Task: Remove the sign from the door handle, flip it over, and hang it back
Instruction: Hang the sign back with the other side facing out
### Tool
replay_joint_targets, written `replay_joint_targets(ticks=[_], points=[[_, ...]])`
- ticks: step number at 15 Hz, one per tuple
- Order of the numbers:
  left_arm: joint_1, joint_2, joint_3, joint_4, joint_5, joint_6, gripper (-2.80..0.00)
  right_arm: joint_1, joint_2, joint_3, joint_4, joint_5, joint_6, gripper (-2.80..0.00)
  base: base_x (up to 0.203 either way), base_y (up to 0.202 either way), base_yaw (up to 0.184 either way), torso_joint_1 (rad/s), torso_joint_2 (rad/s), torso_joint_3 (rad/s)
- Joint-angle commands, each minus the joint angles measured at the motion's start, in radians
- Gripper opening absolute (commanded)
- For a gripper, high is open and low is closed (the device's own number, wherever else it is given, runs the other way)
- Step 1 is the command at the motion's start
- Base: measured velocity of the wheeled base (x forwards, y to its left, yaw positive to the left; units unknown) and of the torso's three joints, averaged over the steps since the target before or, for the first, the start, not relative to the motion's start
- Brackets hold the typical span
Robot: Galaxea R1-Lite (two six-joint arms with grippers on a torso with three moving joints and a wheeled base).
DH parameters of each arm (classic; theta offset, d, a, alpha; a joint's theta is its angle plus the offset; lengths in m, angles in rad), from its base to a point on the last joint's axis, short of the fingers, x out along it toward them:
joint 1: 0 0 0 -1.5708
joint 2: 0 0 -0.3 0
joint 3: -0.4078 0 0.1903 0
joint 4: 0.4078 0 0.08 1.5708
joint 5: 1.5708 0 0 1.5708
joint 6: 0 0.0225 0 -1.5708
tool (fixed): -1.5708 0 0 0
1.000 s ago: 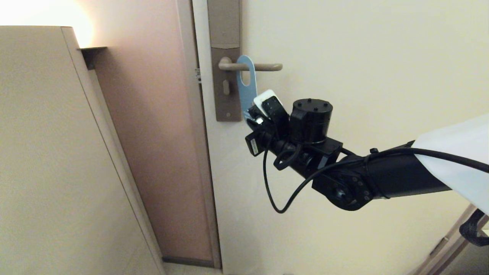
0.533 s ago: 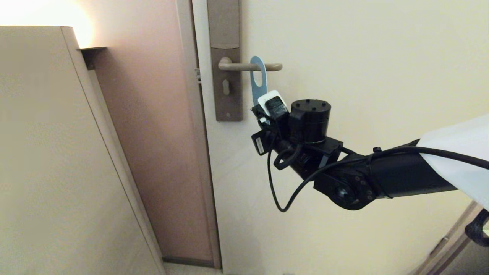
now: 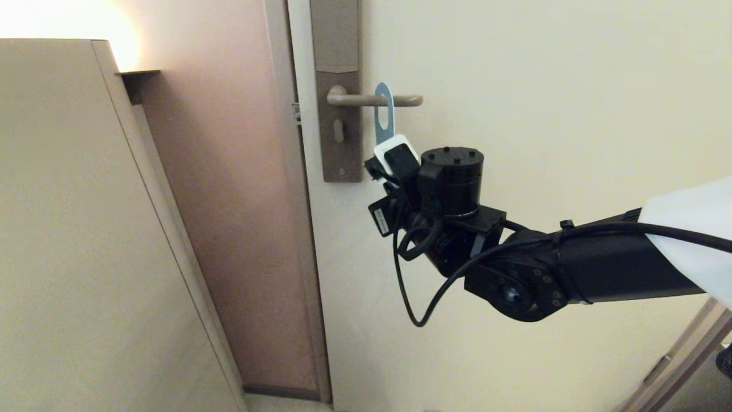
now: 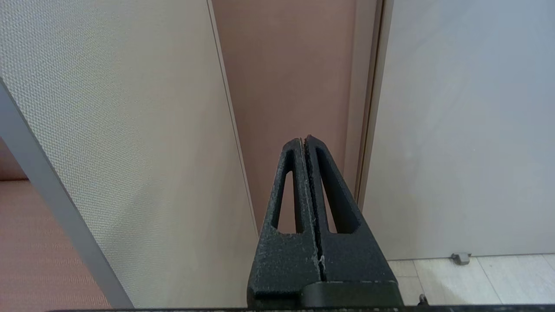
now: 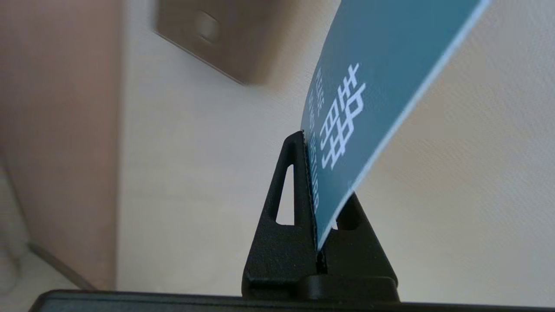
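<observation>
Cream door panel (image 3: 543,114) fills the centre and right of the head view, with a pinkish-brown frame strip to its left and a beige cabinet side (image 3: 68,229) across the left third, lit by a warm glow in the upper left corner. High in the middle of that view the tall brownish lock plate (image 3: 337,91) carries the door handle (image 3: 374,100), a slim lever running level toward the right. The sign (image 3: 384,111) is threaded on that lever through its oval hole, turned nearly edge-on to the head camera so it reads as a narrow blue strip hanging straight down from the handle. Directly beneath it, just above the centre of the frame, the right gripper (image 3: 382,166) reaches in from the lower right on its black arm and is clamped on the card's lower end. In the right wrist view the sign (image 5: 377,86) rises out of the right gripper (image 5: 316,182) toward the upper right, its blue face with a white Chinese character and small lettering pressed between the two black fingers (image 5: 286,203), with a blurred corner of the lock plate (image 5: 225,39) at the upper left. The left gripper (image 4: 305,147) shows only in its own wrist view, fingers pressed together with nothing between them, pointing at the gap between cabinet and door frame low near the floor.
</observation>
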Motion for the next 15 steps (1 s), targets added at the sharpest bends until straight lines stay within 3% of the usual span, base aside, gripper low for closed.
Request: replay_joint_targets(ticks=[1,15], points=[[0.000,0.002,-0.001,0.000,0.000,0.001,-2.80,0.024,-0.005,-0.004,-0.005,-0.003,-0.003,-2.80,0.000,0.000,0.000,0.000,0.00,0.000],[0.000,0.002,0.000,0.000,0.000,0.001,-2.80,0.099,0.012,-0.073,0.033,-0.006,-0.003,-2.80,0.000,0.000,0.000,0.000,0.00,0.000]])
